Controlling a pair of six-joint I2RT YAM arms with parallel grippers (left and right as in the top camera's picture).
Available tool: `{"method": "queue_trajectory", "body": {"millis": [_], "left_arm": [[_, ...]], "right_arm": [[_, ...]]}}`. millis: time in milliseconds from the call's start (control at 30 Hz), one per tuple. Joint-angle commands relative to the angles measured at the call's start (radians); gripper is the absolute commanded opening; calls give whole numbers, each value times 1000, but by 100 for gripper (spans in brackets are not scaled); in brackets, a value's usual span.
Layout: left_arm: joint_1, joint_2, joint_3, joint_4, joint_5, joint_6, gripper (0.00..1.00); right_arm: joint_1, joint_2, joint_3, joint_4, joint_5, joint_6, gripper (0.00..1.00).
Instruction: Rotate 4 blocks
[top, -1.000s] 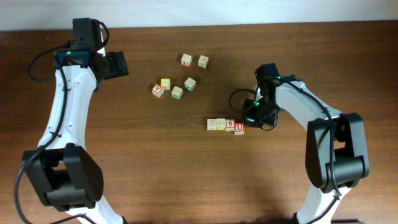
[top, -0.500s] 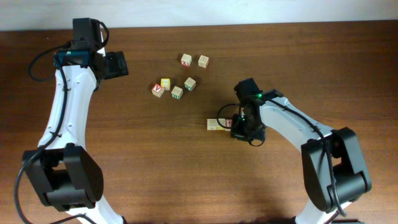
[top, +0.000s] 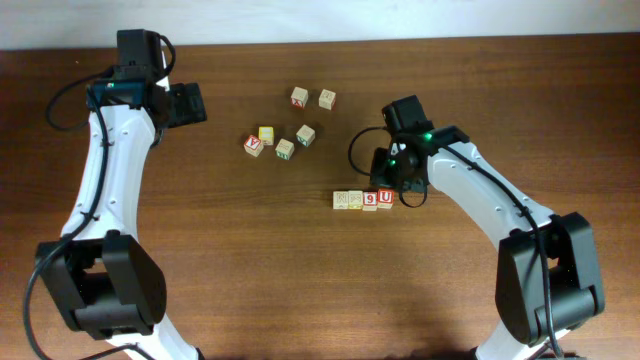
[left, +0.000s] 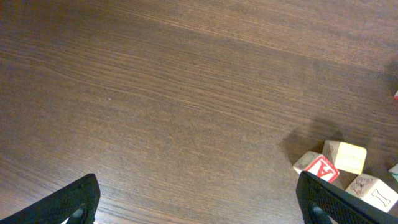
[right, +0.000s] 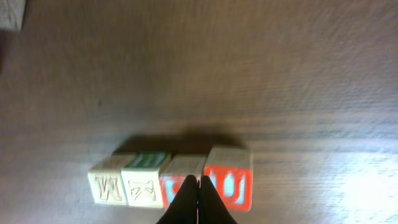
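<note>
right gripper (right: 199, 190), fingers pinched together, is pointing between the red "9" block (right: 175, 182) and red "u" block (right: 229, 180); left gripper (left: 199, 202) is gaping wide, facing a red "a" block (left: 322, 168).

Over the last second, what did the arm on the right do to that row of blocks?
The right gripper, shut and empty, swung in over the row's end and drew back. The red U block, which sat slightly out of line, now lines up with the 9 block. Nothing was grasped. The left gripper, open, and the scattered blocks stayed put.
</note>
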Motion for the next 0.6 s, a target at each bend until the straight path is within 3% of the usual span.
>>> {"method": "queue_trajectory", "body": {"millis": [0,233,567], "left_arm": [[2,-1,11,3,3,-12,99],[2,-1,11,3,3,-12,99],[2,-1,11,3,3,-12,99]], "right_arm": [[-2,38,11,49,92,-11,4],[0,141,10,73,32,-88,4],[10,140,11,83,1,-116,4]]}}
